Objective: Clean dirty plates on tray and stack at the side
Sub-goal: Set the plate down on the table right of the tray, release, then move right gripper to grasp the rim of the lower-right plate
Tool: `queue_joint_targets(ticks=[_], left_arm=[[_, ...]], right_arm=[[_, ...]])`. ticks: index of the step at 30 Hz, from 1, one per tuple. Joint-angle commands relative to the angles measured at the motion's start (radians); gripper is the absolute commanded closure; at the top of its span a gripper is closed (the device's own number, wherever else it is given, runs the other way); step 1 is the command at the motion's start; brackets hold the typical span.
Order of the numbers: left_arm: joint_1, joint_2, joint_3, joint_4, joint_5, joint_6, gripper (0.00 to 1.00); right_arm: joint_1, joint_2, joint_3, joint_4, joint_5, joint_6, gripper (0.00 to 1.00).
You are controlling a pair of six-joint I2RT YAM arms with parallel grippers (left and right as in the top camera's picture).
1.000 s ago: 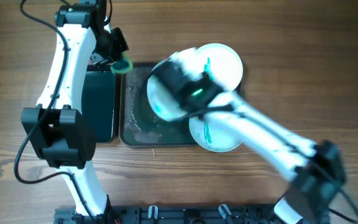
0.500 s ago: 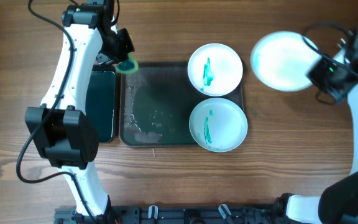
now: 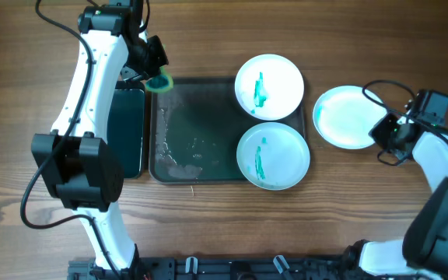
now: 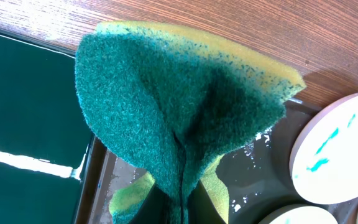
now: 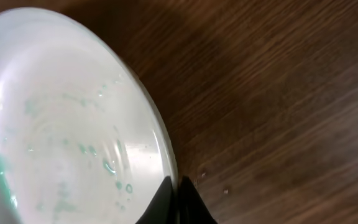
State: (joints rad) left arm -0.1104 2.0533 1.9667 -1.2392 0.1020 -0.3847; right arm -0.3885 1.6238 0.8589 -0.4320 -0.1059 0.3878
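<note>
Sponge [image 4: 179, 112] pinched in left gripper [image 4: 180, 208] — right gripper [image 5: 178, 193] clamps plate [image 3: 344, 117] rim (beside tray [image 3: 201, 117]).

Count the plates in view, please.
3. On the tray: a far plate and a near plate, both green-stained. Right of the tray: a third plate, held by the right gripper.
</note>
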Motion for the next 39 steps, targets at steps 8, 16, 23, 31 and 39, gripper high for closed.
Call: queue_joint_targets(ticks=[8,16,23,31,39], left_arm=[[0.001,-0.007,-0.003,-0.001,0.009,-0.016,0.96],[0.001,-0.007,-0.003,-0.014,0.009,-0.015,0.96],[0.001,-0.007,-0.003,-0.015,0.009,-0.012,0.96],[0.001,-0.007,-0.003,-0.014,0.009,-0.012,0.96],[0.001,-0.007,-0.003,-0.015,0.009,-0.013,0.96]], right_arm=[[0.011,0.003,0.137,-0.214,-0.118,-0.098,0.71],[0.162,-0.089,0.209,-0.482,-0.323,-0.276,0.67],[0.438,-0.079,0.076,-0.47,-0.283,-0.177,0.67],[0.497,-0.076,-0.034,-0.369,-0.175,-0.132,0.67],[0.497,-0.077,-0.083,-0.268,-0.23,-0.177,0.85]])
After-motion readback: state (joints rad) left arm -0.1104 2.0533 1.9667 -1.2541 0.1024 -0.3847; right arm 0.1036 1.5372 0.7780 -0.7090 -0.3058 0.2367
